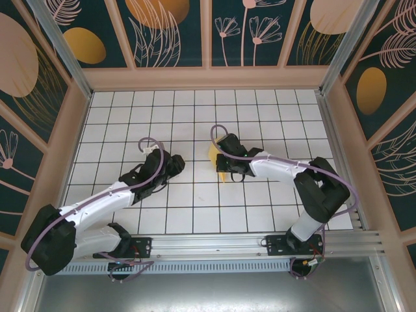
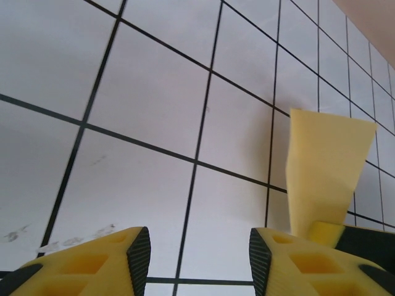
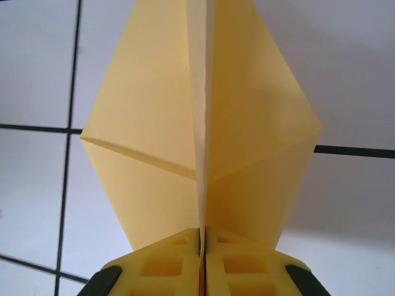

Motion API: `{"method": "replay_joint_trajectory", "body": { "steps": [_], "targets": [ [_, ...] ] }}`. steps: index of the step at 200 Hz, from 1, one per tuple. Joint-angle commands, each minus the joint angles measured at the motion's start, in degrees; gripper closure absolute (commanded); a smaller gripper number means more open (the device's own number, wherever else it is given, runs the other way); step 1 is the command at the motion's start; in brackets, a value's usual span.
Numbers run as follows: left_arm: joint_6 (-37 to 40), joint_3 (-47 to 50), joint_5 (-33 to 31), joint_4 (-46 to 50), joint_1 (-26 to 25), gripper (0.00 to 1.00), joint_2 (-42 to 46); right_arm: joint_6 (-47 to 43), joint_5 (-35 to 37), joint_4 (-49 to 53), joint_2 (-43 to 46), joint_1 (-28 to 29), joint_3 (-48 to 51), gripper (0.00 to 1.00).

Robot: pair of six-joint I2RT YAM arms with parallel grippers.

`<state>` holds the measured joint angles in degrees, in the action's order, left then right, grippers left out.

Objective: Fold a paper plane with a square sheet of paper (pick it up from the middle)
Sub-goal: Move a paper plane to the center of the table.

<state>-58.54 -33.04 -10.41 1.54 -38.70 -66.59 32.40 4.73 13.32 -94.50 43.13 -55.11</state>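
I find the right gripper [image 3: 202,239] clamped on the centre ridge of the paper plane [image 3: 197,123] near the gridded table's [image 1: 195,110] middle, the left gripper [image 2: 200,253] open and empty nearby; I judge the paper light, limp, easily creased, best held by that ridge.

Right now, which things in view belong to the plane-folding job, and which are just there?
Job in hand:
- paper plane, yellow, part-folded, standing on edge
- right gripper, shut on its centre ridge
- left gripper, open, holding nothing

Not part of it:
- grid table
- patterned wall panels
- metal base rail
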Motion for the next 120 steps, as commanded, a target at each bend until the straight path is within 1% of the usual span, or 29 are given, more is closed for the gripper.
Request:
{"method": "replay_joint_trajectory", "body": {
  "steps": [1, 19, 49, 68, 120],
  "targets": [
    [-1.0, 0.8, -2.3, -0.1, -0.1, 0.51, 1.1, 2.3, 5.0, 5.2, -3.1, 0.3, -3.2, 0.89],
    [-1.1, 1.0, -2.4, 0.1, -0.1, 0.50, 1.2, 2.5, 4.9, 5.5, -4.9, 0.6, -3.9, 0.89],
    [-1.1, 1.5, -2.3, 0.0, -0.1, 0.50, 1.5, 2.7, 4.4, 5.0, -7.2, 1.1, -4.0, 0.85],
    [-1.1, 1.7, -2.1, -0.1, -0.1, 0.50, 1.5, 2.9, 4.3, 4.9, -8.7, 1.0, -3.8, 0.81],
    [-1.4, 2.9, -2.0, -1.2, -0.1, 0.49, 2.1, 2.5, 3.6, 4.4, -12.1, 1.3, -3.7, 0.79]
  ]
}}
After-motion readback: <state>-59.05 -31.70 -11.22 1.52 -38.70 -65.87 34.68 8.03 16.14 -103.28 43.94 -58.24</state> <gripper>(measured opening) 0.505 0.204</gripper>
